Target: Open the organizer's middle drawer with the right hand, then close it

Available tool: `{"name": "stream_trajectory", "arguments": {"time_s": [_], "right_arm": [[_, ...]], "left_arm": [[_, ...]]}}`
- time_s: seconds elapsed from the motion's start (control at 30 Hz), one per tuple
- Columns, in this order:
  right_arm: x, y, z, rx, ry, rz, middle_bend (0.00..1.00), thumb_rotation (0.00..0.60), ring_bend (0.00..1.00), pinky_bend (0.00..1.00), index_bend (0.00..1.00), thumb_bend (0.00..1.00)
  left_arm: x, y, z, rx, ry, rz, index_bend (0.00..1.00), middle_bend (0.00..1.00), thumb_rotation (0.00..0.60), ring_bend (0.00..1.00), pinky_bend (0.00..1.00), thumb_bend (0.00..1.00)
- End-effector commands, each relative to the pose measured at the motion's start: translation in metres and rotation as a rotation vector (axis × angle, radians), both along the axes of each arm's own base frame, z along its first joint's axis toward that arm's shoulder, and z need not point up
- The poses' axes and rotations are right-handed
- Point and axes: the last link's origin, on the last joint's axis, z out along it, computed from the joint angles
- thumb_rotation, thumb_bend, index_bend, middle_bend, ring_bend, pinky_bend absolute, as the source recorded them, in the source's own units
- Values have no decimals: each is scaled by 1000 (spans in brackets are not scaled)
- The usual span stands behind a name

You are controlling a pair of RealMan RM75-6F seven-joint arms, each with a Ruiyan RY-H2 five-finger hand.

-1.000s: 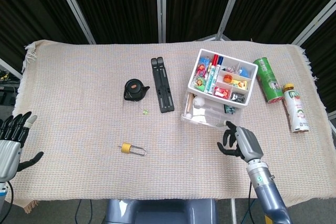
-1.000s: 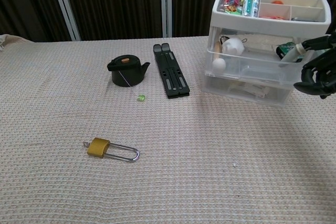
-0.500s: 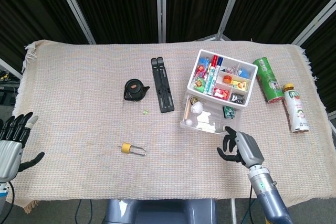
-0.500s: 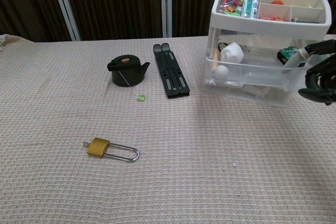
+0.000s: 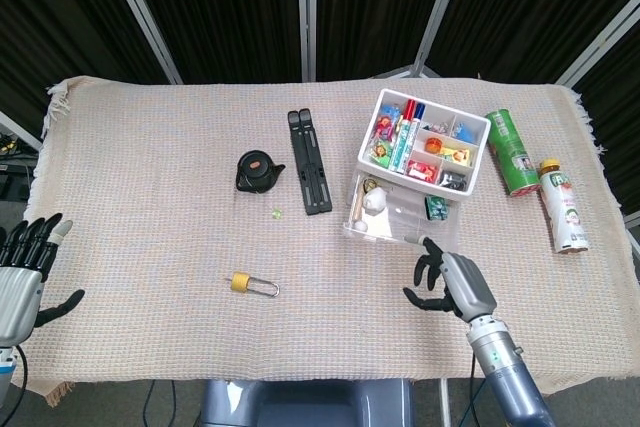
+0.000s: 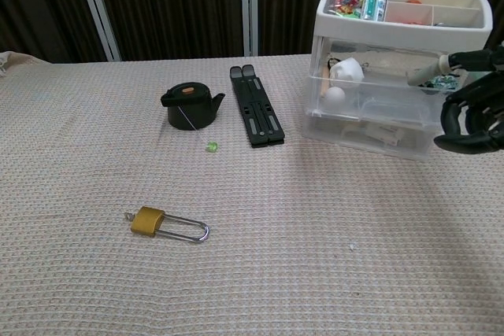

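Note:
The clear organizer stands at the right of the table, its top tray full of small items. Its middle drawer is pulled out toward me, showing a white ball and small parts inside. My right hand is at the drawer's front right corner with its fingers curled. One fingertip hooks on the drawer's front rim. At the table's near left edge, my left hand hangs with its fingers apart and holds nothing.
A brass padlock lies in front of centre. A black round kettle, a black folded stand and a tiny green bead lie left of the organizer. A green can and a bottle lie at the far right.
The middle drawer slid further out with my right hand, which drew back toward me and a little left. The organizer has shifted slightly away. The left hand stayed put.

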Motion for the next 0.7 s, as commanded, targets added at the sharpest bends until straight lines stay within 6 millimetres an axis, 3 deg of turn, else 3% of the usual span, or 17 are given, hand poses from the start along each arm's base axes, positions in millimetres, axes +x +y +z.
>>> {"name": "stream_trajectory", "arguments": {"time_s": [0.03,0.43,0.7], "right_arm": [[1,0,2,-7,4,3,589,600,632,481,191,211],[5,11,11,-48,9,42,588,600,632,482,182,196],[28,5,37,-167,52,110,615,600,648,490,186,123]], "left_arm": [[0,0,0,1,-1,0,0,0,600,0,0,198],[0,0,1,4,-2,1,0,0,600,0,0,198],[-1,0,2,8,0,2,0,0,600,0,0,198]]}}
